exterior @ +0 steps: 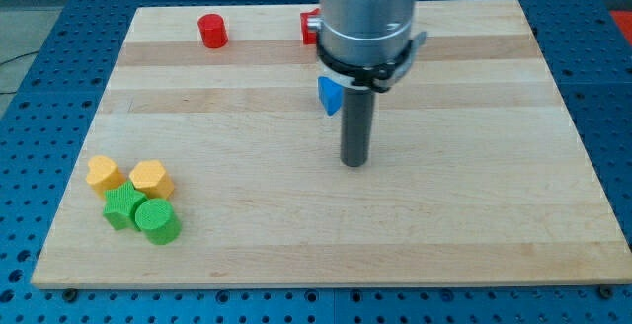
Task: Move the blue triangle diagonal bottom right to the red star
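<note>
My tip (355, 163) sits on the wooden surface (444, 196), near centre; the tool is a plain rod holding nothing. Blue triangle (329, 95) just up-left of the tip, partly hidden by the arm's grey housing (370, 13). Red block (309, 26), mostly covered by the housing, shape unclear, above the triangle. Red cylinder (212, 31) at the view's top left. Bottom-left cluster, well apart: two yellow blocks (103, 173) (151, 178), green block (122, 206), green cylinder (157, 220). No readable writing anywhere.
</note>
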Controlling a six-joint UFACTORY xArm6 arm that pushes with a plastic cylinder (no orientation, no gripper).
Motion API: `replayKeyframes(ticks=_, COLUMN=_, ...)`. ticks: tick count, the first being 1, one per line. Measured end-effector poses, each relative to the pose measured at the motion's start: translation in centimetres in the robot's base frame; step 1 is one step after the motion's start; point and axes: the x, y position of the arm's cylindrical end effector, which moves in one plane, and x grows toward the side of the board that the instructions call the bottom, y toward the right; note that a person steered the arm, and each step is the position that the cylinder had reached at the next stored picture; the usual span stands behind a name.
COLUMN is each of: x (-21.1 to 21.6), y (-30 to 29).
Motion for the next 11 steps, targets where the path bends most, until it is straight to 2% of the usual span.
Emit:
replayKeyframes(ticks=1, x=-1.6, y=-2.3)
replayKeyframes(ticks=2, x=-3.2, y=-1.5)
replayKeyframes(ticks=3, x=-4.1, y=3.5)
replayKeyframes(ticks=5, x=-5.9, y=-3.8)
replayKeyframes(ticks=6, x=-10.6, y=-4.5)
replayKeyframes(ticks=7, x=-8.9, y=3.6)
replayKeyframes(ticks=8, x=-7.6, y=3.8)
replayKeyframes(ticks=9, x=-4.3, y=6.9)
replayKeyframes(ticks=10, x=-3.1, y=11.7)
replayKeyframes(ticks=11, x=-5.8, y=13.7)
